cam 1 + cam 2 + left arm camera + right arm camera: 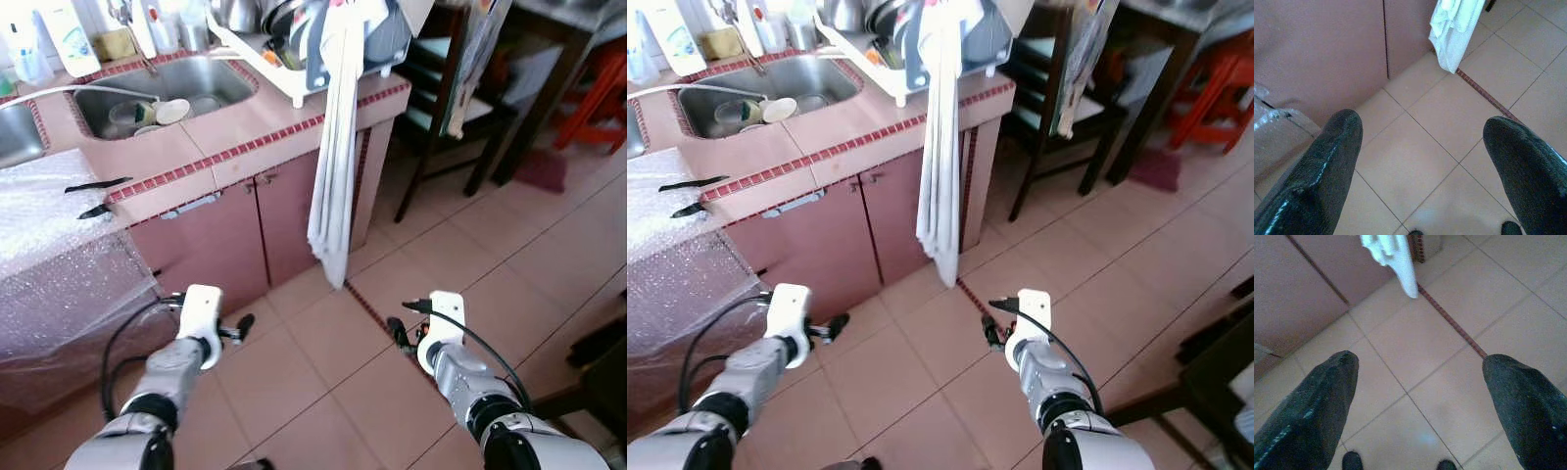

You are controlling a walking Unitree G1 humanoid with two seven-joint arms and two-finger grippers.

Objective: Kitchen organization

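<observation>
A pink tiled counter (245, 137) holds a steel sink (167, 93) with cups and bowls in it. A white dish rack (294, 49) with pans stands at the counter's right end. A long white towel (333, 166) hangs from it down to near the floor. My left gripper (240, 331) is held low over the floor tiles before the cabinet doors, open and empty. My right gripper (397, 333) is low over the tiles to the right, also open and empty. Both wrist views look down at the floor between spread fingers (1332, 161) (1327, 396).
Bubble wrap (59, 245) covers a surface at the left, with black utensils (98, 186) at its edge. Bottles (69, 34) stand behind the sink. A dark wooden chair (451, 98) and a red stool (598, 88) stand at the right. Open tiled floor (323, 372) lies ahead.
</observation>
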